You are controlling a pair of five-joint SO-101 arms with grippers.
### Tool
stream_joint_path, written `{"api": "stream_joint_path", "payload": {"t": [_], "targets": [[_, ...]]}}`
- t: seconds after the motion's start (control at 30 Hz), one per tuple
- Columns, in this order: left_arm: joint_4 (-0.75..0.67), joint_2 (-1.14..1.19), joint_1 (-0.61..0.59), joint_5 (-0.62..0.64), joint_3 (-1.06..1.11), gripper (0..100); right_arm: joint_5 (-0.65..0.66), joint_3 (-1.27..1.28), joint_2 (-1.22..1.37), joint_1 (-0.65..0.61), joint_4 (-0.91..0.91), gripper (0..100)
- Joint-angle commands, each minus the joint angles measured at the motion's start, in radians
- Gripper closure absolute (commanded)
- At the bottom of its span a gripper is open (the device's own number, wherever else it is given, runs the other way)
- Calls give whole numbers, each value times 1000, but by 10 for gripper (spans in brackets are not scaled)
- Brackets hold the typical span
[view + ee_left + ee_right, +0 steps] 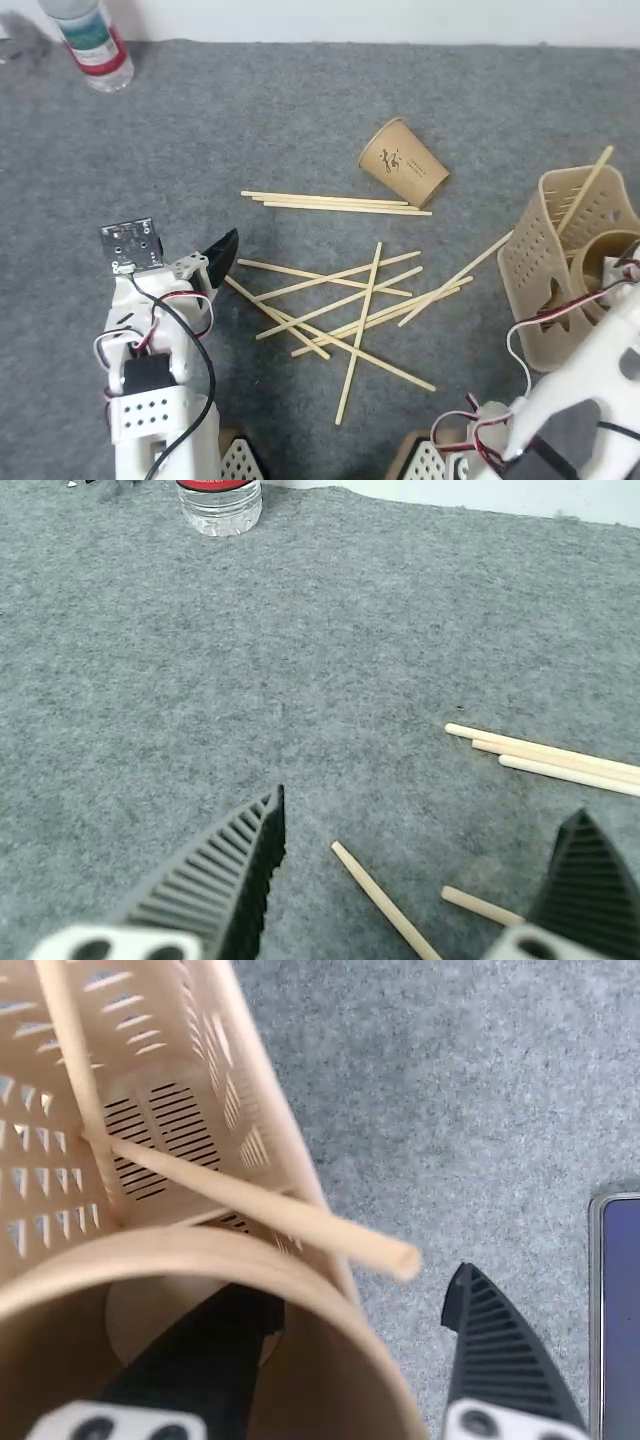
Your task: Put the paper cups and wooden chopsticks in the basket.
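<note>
The left gripper (430, 802) is spread wide over the desk (300, 100) toward its front-left corner, with two chopstick ends (385, 905) on the felt between its fingers. The right gripper (360, 1295) is parted astride the wall of a paper cup (200, 1255) in the basket (530, 260) at the right edge. One finger is inside the cup and the other outside, clear of it. A second paper cup (404, 162) lies tipped over mid-desk.

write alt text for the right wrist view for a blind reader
The right hand straddles the rim of a paper cup, one finger inside, the other outside and clear of it. Next to the cup stands the slotted basket wall with a chopstick leaning across it, grey felt beyond.
</note>
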Motion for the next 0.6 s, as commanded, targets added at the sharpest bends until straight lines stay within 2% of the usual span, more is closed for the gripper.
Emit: {"api": "stream_joint_path", "payload": {"t": [0.0, 0.2, 0.4, 0.57], "targets": [[-23, -12, -3, -11, -4, 614, -5, 107, 28, -10, -8, 757], [-23, -12, -3, -11, -4, 614, -6, -11, -39, -12, 33, 757], [-23, -12, -3, -11, -4, 614, -11, -270, -176, -47, 183, 755], [-23, -12, -3, -11, -4, 614, -9, -471, -274, -87, 219, 754]]}}
